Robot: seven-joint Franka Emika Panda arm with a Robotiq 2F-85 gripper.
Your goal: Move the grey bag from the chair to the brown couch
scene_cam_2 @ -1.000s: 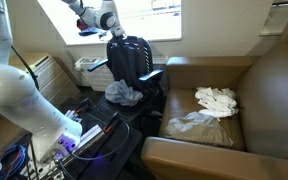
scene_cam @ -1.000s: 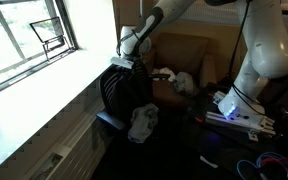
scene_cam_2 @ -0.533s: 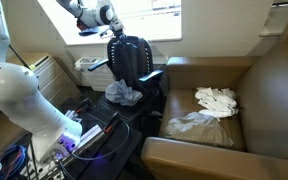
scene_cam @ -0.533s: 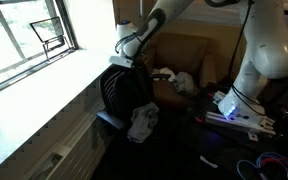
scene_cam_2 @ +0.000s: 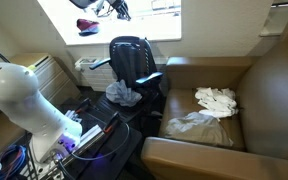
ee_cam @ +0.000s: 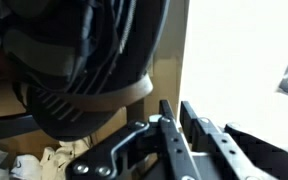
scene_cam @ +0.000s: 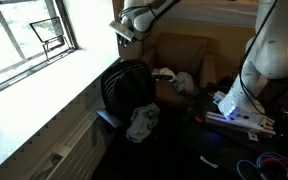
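Note:
The grey bag (scene_cam: 142, 122) lies crumpled on the seat of a black office chair (scene_cam: 124, 85); it also shows in the other exterior view (scene_cam_2: 124, 93). The brown couch (scene_cam: 187, 52) stands behind the chair and fills the right of an exterior view (scene_cam_2: 274, 95). My gripper (scene_cam: 124, 29) hangs high above the chair back, near the window (scene_cam_2: 114, 8). In the wrist view its fingers (ee_cam: 174, 118) are close together with nothing between them. The chair back (ee_cam: 74, 60) and a bit of the bag (ee_cam: 19, 165) lie below.
White cloths (scene_cam_2: 217, 98) and a pale crumpled bag (scene_cam_2: 196, 124) lie on the couch seat. A window sill (scene_cam: 44, 85) runs beside the chair. The robot base (scene_cam: 246, 105) and cables (scene_cam_2: 84, 135) sit on a black table top near the chair.
My gripper has risen from the top of the chair back to well above it. The grey bag has stayed on the seat.

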